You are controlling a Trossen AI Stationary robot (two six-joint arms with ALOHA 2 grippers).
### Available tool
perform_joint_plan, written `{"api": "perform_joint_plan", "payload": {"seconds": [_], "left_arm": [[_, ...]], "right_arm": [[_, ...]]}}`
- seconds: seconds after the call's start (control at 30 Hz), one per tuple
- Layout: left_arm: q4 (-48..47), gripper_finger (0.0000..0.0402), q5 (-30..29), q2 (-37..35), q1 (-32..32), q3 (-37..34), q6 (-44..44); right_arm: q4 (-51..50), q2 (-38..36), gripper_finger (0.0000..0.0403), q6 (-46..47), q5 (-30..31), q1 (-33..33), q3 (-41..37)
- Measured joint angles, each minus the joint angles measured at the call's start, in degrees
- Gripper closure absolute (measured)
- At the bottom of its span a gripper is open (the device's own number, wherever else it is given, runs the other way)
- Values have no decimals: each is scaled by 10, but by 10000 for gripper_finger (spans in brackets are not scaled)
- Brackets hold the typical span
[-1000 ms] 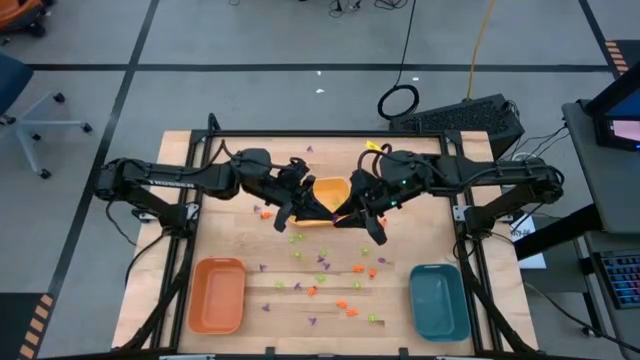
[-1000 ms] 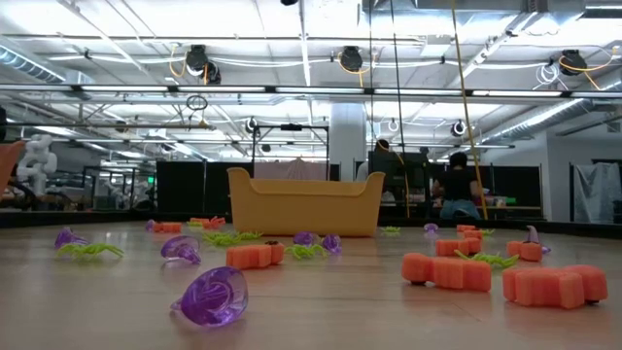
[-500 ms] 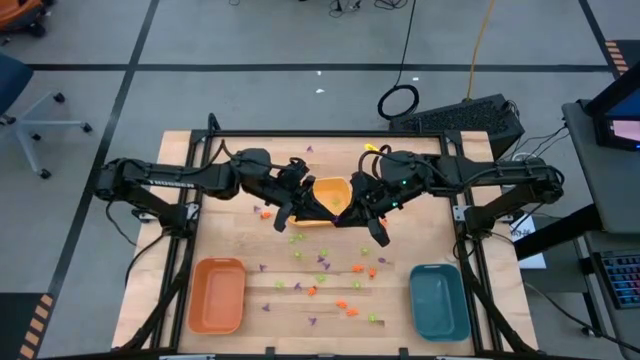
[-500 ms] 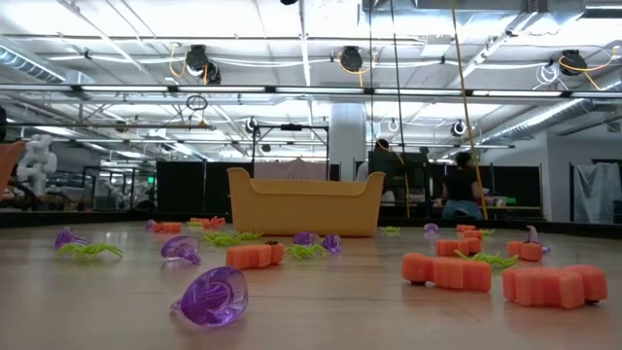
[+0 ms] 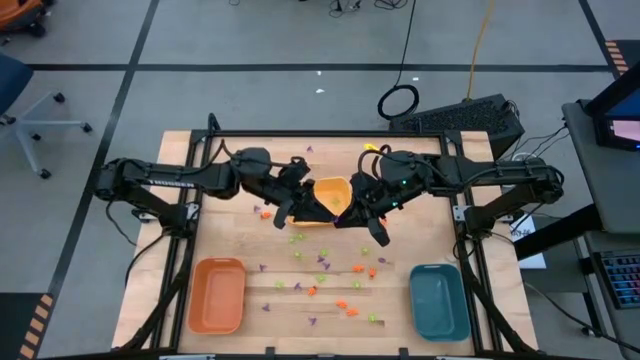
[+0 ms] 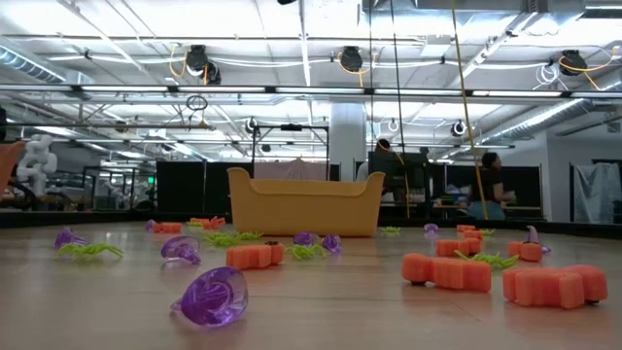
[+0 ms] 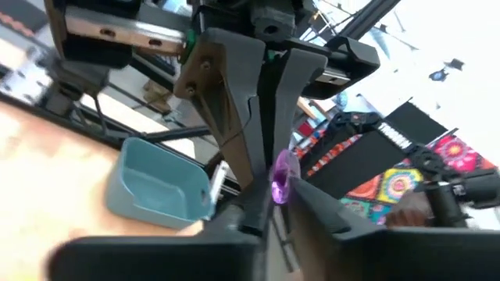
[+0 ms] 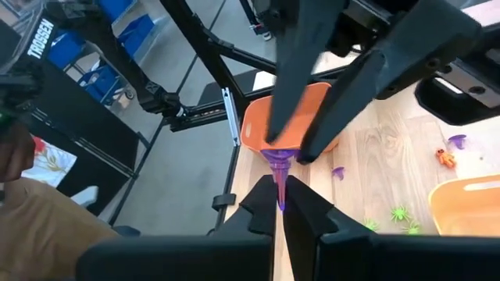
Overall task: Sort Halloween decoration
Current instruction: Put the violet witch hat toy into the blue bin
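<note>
A big open robotics lab: exposed ceiling pipes [image 6: 311,68], hanging lamps [image 6: 351,58], other dark rigs [image 6: 194,185] behind.

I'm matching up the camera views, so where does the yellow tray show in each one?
High view: yellow tray in the middle of the wooden table's far half.
Low view: centre, standing far back.
Left wrist view: not in it.
Right wrist view: only a corner shows, near green pieces.
Shared landmark: the wooden table.

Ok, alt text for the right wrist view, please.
The right gripper, shut on a purple piece, meets the left gripper opening around the same piece from the far side. Beyond are the orange tray and wooden table.
</note>
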Motion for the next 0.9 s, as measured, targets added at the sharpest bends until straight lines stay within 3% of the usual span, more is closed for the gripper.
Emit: {"api": "perform_joint_plan", "payload": {"seconds": [0.2, 0.33, 0.63, 0.9], "left_arm": [[3, 194, 1, -7, 19, 0, -56], [2, 142, 11, -21, 39, 0, -66], [-7, 147, 10, -55, 72, 1, -41], [-59, 155, -2, -74, 76, 0, -3]], "right_arm": [[-18, -14, 403, 26, 0, 0, 0], [-47, -35, 403, 57, 0, 0, 0], [-216, -99, 403, 181, -1, 28, 0], [-362, -130, 403, 355, -1, 133, 0]]}}
